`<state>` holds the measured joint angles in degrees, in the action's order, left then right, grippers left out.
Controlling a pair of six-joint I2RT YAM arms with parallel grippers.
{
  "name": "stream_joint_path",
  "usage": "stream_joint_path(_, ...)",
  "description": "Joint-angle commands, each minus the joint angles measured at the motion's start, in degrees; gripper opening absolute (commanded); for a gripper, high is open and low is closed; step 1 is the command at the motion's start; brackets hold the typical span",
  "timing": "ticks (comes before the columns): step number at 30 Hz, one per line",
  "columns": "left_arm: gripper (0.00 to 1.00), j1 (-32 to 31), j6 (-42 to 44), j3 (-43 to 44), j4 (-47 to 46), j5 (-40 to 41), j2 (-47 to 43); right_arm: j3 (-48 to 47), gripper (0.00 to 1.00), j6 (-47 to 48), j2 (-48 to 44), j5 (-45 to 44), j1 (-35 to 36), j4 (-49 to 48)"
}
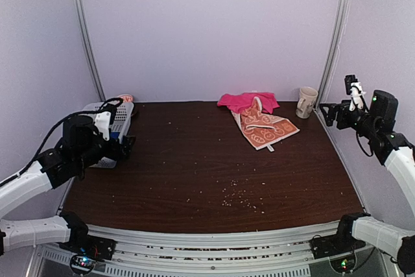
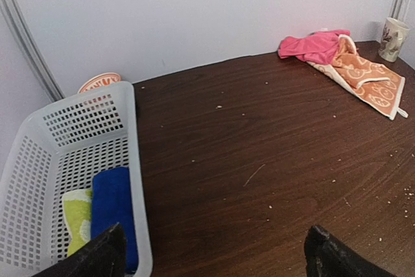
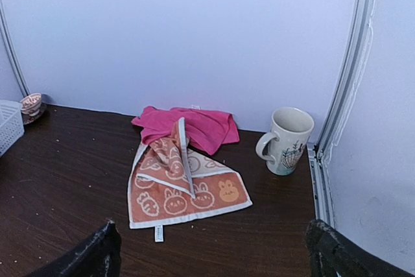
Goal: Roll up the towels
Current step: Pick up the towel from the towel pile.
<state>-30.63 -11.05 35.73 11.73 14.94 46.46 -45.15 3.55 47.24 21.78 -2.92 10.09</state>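
Right wrist: orange towel (image 3: 188,189) rumpled, overlapping pink towel (image 3: 202,128); left tool (image 2: 214,251), right tool (image 3: 214,251) spread.

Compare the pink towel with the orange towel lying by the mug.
The pink towel is plain; the orange towel carries a cream bunny print. The pink towel is bunched by the back wall; the orange towel lies mostly flat, one corner folded up. The orange towel overlaps the pink towel's front edge. Both lie unrolled on the table.
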Motion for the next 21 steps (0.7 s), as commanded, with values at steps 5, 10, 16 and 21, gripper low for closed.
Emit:
stream_joint_path(5, 0.98, -10.3, -5.0, -0.4, -10.2, 7.9, 4.3, -9.4, 1.00, -4.6, 5.8, 8.1, 1.3, 0.4)
stream_joint_path(10, 0.98, -13.8, -5.3, 0.4, -11.7, 11.8, 6.0, -14.9, 1.00, -3.8, 13.2, 5.7, 5.1, 2.4)
stream_joint_path(16, 0.98, -15.5, -6.6, -1.9, -13.5, 13.8, 4.1, -22.9, 1.00, -0.2, 27.6, -5.9, 14.2, 6.0)
stream_joint_path(21, 0.98, -16.0, -9.4, -6.0, -16.2, 13.0, 3.3, -28.4, 1.00, 2.4, 39.6, -12.4, 20.5, 6.9)
